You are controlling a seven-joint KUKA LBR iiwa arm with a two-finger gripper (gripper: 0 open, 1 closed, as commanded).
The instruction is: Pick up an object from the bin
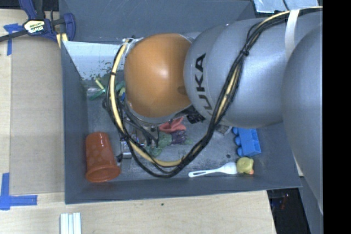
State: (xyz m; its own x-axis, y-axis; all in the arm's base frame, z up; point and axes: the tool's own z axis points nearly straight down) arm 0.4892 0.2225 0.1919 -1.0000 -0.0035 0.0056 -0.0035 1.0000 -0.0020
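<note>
**A:** Where is the hand?

**B:** The hand is low in the bin, left of centre in the frame's lower half. It sits beneath the orange cover of the arm. I cannot tell whether it is open or closed, because the cover and the looping cables hide it.

**A:** What lies nearest to it?

**B:** The red-orange cup lies on its side at lower left, just beside the hand and close to the bin's left and lower walls. On the hand's other side is a small heap, a red piece with green and purple bits below it.

**A:** And the edges?

**B:** A bare strip of floor runs along the lower wall between the cup and the white spoon. A yellow piece sits just beside the spoon's right end. A blue block is above that, at lower right under the arm. A green scrap lies by the left wall, just left of the cover.
</note>
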